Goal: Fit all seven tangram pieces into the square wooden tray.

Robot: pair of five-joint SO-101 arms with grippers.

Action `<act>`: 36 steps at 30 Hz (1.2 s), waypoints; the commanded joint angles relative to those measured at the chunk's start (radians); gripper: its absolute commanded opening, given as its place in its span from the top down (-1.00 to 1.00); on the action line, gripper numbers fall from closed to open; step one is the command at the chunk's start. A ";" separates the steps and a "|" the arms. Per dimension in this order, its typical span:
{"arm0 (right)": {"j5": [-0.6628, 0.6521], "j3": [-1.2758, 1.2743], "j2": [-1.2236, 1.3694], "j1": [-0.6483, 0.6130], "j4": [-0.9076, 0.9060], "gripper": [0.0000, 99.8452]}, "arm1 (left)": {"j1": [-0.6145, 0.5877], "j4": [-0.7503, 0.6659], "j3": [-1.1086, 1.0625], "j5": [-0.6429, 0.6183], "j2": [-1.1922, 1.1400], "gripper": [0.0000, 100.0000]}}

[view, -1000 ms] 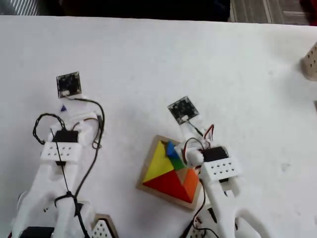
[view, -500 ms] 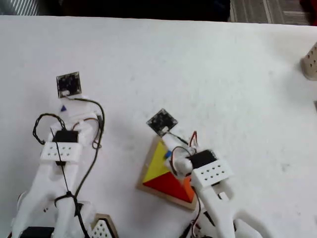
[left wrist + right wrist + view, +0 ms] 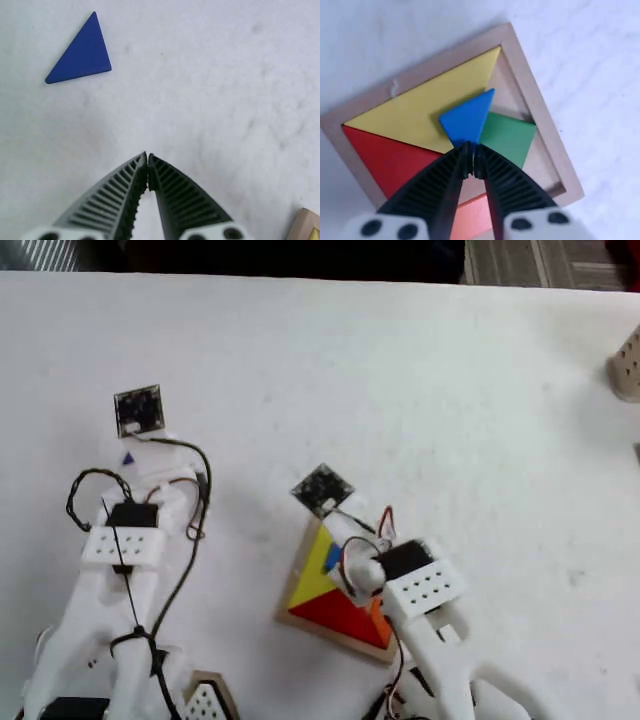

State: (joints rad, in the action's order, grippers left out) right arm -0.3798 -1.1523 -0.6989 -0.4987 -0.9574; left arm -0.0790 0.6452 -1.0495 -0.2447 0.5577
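Wood makes the square tray (image 3: 540, 107), the biggest thing. There is one tray, and it sits close to the near edge of the table (image 3: 225, 75). Inside it lie two big triangles, the yellow triangle (image 3: 425, 115) and the red triangle (image 3: 390, 160), side by side. Next come one orange piece (image 3: 470, 215) and one green square (image 3: 507, 137).

Smallest are two blue ones. The crooked blue triangle (image 3: 467, 117) lies in the tray, partly on top of the yellow and green. The loose blue triangle (image 3: 80, 55) lies flat on the table, well apart from the tray. That makes six pieces counted.

The right gripper (image 3: 471, 149) is pressed closed and holds nothing. Its tip touches the crooked blue triangle. The left gripper (image 3: 148, 159) is closed and empty too, near the loose blue triangle.

The pieces look thin, stiff, light and smooth, so they probably slide easily. Pinching one across two side edges seems the best hold.
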 commanded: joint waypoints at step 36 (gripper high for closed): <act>0.037 -0.018 -0.018 -0.150 0.194 0.96 | 0.010 -0.023 0.011 -0.003 0.027 0.95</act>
State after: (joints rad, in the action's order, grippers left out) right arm -0.3491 -1.2014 -0.6974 -0.6368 -0.7073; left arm -0.0790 0.6452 -1.0495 -0.2447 0.5577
